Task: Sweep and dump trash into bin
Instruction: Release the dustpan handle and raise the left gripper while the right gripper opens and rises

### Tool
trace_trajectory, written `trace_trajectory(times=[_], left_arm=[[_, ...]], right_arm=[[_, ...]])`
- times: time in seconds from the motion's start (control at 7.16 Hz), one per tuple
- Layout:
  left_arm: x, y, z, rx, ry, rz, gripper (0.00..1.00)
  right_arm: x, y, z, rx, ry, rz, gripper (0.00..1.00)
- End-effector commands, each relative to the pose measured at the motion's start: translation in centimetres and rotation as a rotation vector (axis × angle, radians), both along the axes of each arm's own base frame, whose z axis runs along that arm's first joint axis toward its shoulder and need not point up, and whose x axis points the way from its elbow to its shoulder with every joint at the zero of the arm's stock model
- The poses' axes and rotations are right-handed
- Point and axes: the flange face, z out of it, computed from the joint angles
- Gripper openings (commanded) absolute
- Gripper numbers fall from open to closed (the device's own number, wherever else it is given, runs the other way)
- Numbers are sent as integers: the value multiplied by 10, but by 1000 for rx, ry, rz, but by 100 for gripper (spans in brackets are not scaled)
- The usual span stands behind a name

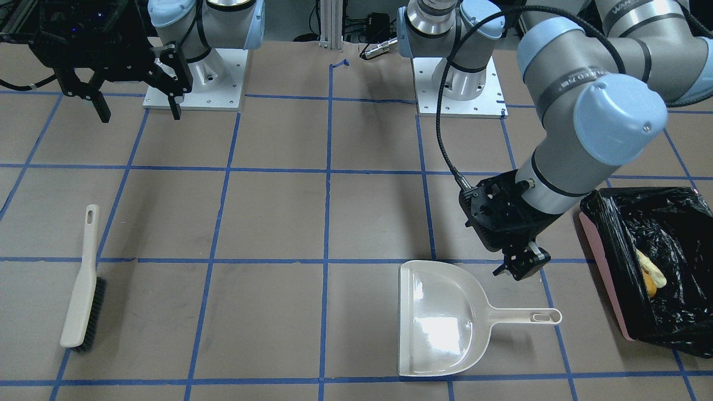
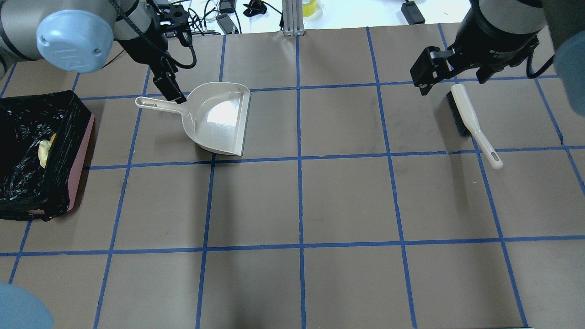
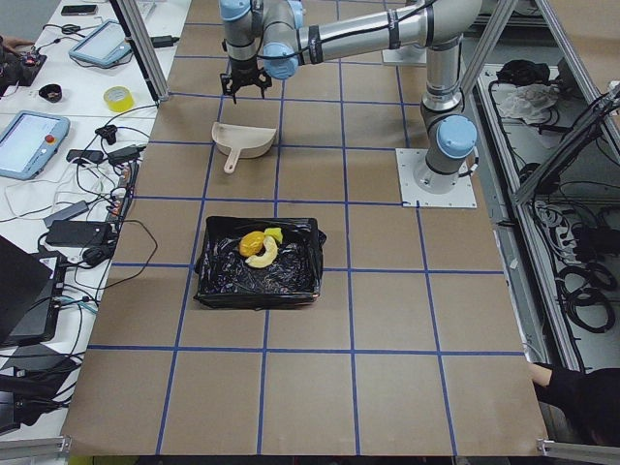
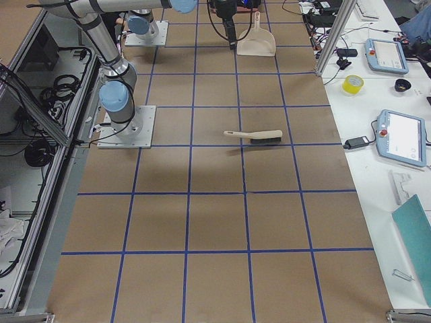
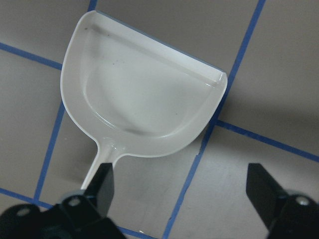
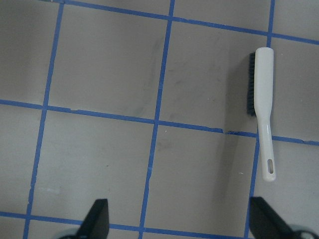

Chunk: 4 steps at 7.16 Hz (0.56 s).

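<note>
Looming closest in the front-facing view, the left arm (image 1: 601,111) is bending down toward the dustpan (image 1: 440,317). Under everything, the brown desk (image 2: 347,201) with its blue tape grid is carrying all the items. The bin (image 2: 82,155), pink and lined with a crinkled black bag, is sitting beyond the dustpan's handle end, apart from it. The cream dustpan is lying flat, its handle pointing toward the bin. The brush (image 1: 83,284) is lying on its side well apart from the dustpan, off the dustpan's open mouth. The left pincer (image 5: 182,189) is hovering high above the dustpan's handle, its fingers spreading wide and gripping nothing. The right pincer (image 1: 139,108) is hanging raised, far from the dustpan on the brush's side, also gaping wide and carrying nothing. The trash is resting inside the bin, on the dustpan's handle side: a golden roll (image 3: 252,242), a curved pastry piece (image 3: 263,257) and a yellow sponge (image 3: 274,233) are huddling close together on the black bag.
</note>
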Motion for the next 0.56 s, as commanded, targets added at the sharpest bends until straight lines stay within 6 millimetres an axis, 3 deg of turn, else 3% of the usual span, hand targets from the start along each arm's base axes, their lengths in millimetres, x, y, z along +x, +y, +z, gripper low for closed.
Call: trace_trajectory(times=[0.0, 0.42], left_arm=[[-16, 46, 46, 4, 3, 218, 100], [-16, 106, 108, 24, 10, 508, 100]], right_arm=[[0, -4, 0, -18, -3, -7, 100], [0, -4, 0, -21, -5, -11, 99]])
